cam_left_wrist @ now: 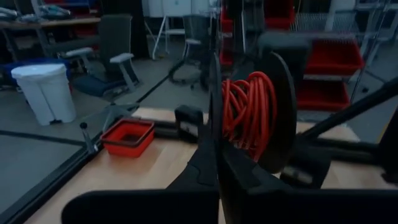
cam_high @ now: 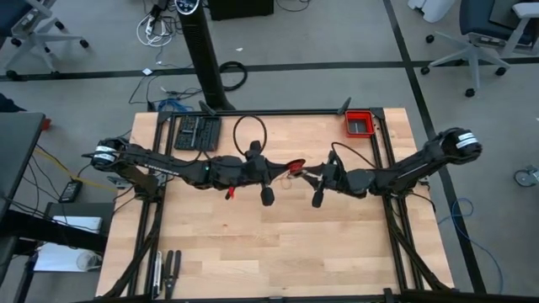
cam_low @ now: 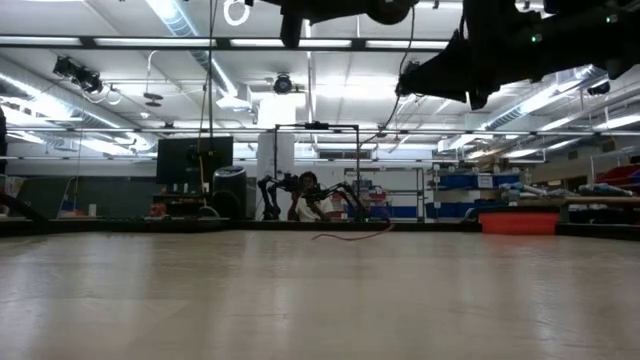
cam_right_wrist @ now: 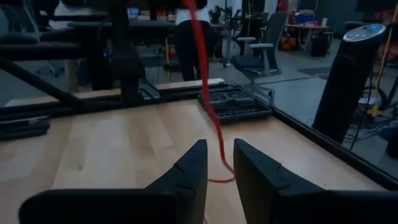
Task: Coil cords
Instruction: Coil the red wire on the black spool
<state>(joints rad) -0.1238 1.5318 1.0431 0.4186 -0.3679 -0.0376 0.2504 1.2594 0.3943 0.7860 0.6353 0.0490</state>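
A: High view: what does the left hand (cam_high: 268,172) hold?
B: It pinches the cord's reel, above mid-counter (cam_high: 278,252).
A: And the right hand (cam_right_wrist: 219,167)?
B: Slightly spread, empty; a strand hangs before it, down to the counter.

Bright ceiling strip lights (cam_low: 190,30), soft shadows, wrist views dim, perhaps blurred

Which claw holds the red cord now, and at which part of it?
The left claw grips the red cord by the rim of its reel. The right claw is open, holding nothing.
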